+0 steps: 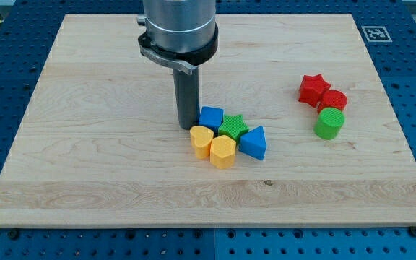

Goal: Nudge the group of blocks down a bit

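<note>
The worktop carries a cluster of five blocks just below centre. My tip, a bare rod end effector with nothing to open or close, stands at the cluster's 10 o'clock edge, touching or nearly touching the blue cube and yellow heart. From my tip the group lies toward 4 o'clock, its long axis running 10-to-4: green star, blue triangle, yellow hexagon.

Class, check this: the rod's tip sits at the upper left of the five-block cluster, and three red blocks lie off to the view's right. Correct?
Not quite. The camera view shows my tip at the cluster's upper left, but the group at the view's right is a red star, a red block and a green cylinder.
</note>
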You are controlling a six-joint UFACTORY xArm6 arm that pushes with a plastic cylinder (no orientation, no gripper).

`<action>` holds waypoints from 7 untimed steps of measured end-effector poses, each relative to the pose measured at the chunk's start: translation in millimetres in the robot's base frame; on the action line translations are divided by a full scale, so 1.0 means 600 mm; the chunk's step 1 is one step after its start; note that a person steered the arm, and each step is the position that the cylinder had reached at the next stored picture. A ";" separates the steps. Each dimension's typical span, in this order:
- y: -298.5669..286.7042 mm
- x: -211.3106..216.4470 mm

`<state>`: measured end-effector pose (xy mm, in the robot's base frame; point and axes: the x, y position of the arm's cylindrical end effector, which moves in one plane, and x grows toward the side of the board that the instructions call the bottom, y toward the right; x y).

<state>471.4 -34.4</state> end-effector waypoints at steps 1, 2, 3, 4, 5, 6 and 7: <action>0.000 -0.050; 0.021 -0.160; 0.113 -0.238; 0.244 -0.252; 0.372 -0.252; 0.463 -0.240; 0.491 -0.189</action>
<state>358.1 260.2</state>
